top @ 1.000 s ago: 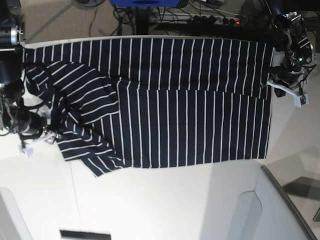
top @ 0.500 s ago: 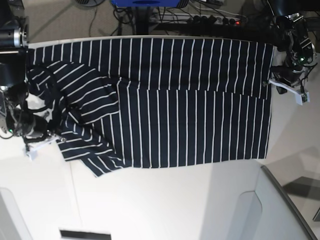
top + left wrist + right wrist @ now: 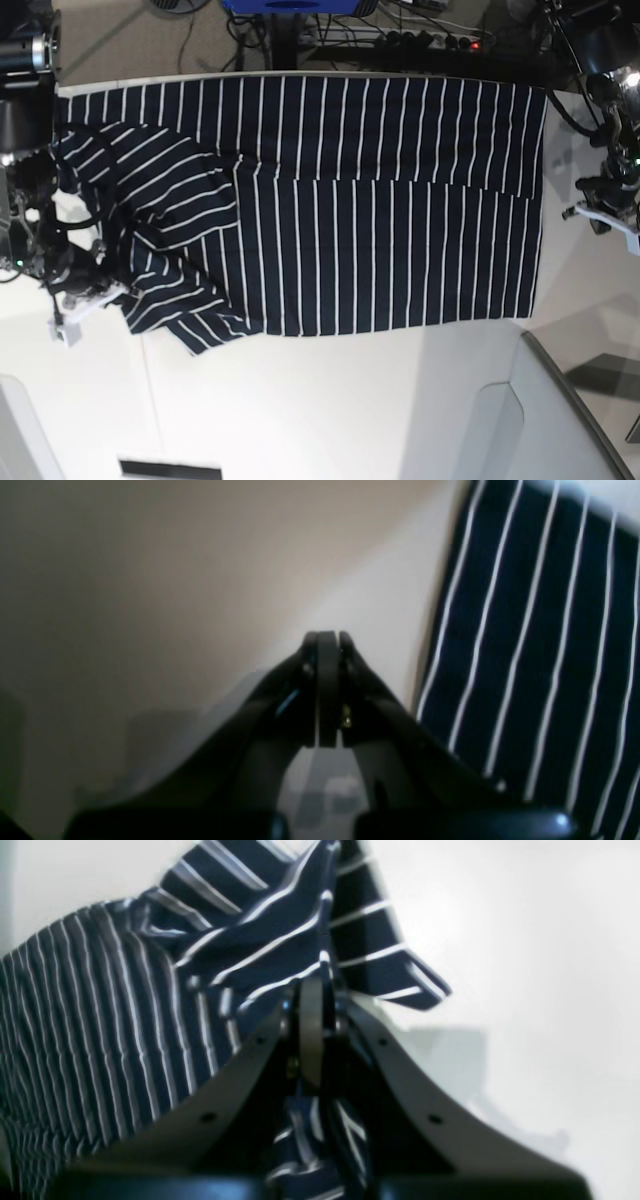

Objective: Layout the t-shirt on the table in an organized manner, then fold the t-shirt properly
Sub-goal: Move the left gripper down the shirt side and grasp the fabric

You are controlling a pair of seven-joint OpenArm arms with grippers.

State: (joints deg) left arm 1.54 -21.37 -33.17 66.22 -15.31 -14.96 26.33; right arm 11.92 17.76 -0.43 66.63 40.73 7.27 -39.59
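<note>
At the sleeve end, the t-shirt (image 3: 330, 200) is now pinched by the right gripper (image 3: 312, 1005), whereas the left gripper (image 3: 327, 645), nearly closed and empty, has been withdrawn from the hem, so refolding seems begun.

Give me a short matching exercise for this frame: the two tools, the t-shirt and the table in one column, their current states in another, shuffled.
Things:
1. left tool
2. right tool
3. t-shirt
4. table

States:
A. white, bare along the near side
B. spread flat, one end bunched
C. beside the shirt's edge, gripping nothing
D. closed on striped fabric

Pairs: 1-C, 2-D, 3-B, 4-A
</note>
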